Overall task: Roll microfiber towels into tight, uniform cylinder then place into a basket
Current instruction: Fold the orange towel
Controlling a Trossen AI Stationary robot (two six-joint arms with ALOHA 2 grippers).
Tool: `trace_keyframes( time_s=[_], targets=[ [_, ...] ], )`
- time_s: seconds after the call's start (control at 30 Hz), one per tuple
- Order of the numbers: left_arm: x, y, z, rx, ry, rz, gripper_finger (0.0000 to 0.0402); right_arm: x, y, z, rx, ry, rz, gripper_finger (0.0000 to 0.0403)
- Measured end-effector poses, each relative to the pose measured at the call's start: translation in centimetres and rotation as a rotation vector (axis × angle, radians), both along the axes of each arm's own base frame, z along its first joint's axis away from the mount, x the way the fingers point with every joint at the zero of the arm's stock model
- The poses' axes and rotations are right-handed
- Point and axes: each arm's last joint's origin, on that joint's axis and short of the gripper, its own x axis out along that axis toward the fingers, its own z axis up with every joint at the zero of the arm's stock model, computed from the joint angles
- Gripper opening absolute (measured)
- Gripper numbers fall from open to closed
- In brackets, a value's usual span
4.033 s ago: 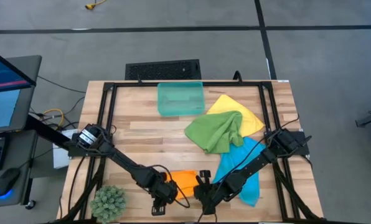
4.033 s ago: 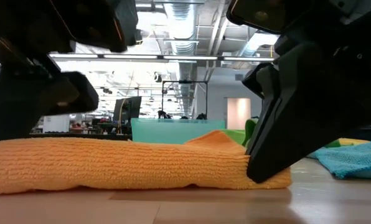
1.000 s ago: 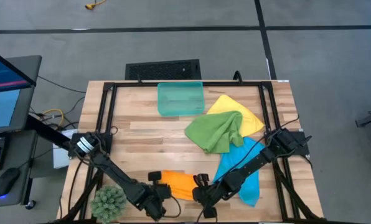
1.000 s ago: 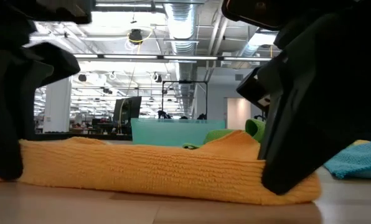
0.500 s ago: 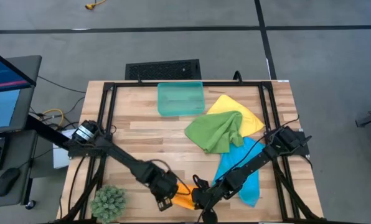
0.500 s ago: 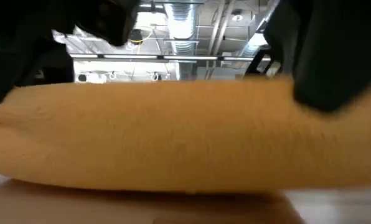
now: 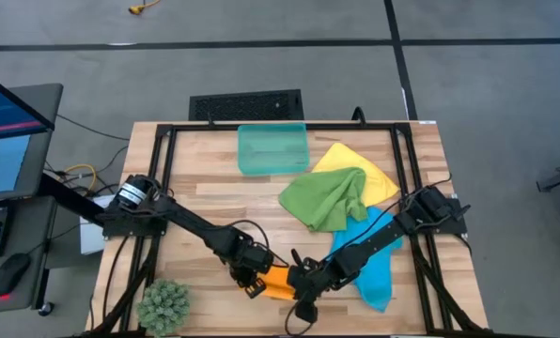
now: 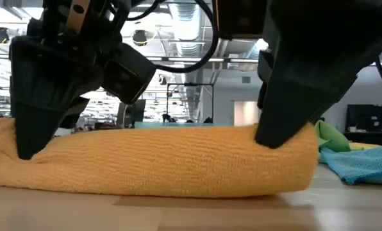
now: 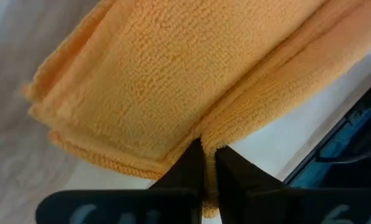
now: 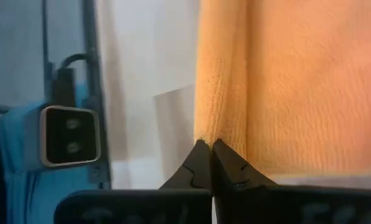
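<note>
Pinching the orange towel (image 7: 275,280), left gripper (image 7: 249,278) and right gripper (image 7: 300,284) jaws clenched, plant ball (image 7: 163,305) nearby

Overhead, table-level, two close wrist views

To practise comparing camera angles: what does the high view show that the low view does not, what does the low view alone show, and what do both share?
Only the high view shows the spiky plant ball, how the yellow towel lies spread flat, and how both arms reach in from the table's sides. Only the low view shows the orange towel's thick rolled profile resting on the table, and the room's ceiling lights behind. Both show the left pincer and right pincer shut on the orange towel's ends, plus the teal basket, green towel, yellow towel and blue towel.
</note>
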Motion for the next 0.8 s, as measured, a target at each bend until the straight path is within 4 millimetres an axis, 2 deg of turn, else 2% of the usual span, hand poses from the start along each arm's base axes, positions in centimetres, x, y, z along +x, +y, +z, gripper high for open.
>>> trace_keyframes(
  time_s=[0.23,0.47,0.67,0.8],
  targets=[
    [-0.2,0.5,-0.4,-0.007,0.016,0.008,0.0009,0.3,-1.4,-0.3,-0.048,0.056,-0.108,0.0030],
    [-0.5,0.5,-0.5,-0.006,0.040,0.001,0.0009,0.3,-1.6,-0.4,-0.045,0.066,-0.093,0.0059],
    [-1.4,0.6,-0.7,0.003,0.127,-0.021,0.0009,0.3,-2.1,-0.6,-0.033,0.103,-0.089,0.0085],
    [-1.7,0.8,-0.7,0.019,0.143,-0.053,0.0009,0.7,-2.5,-0.5,-0.041,0.073,-0.019,0.0098]
  ],
)
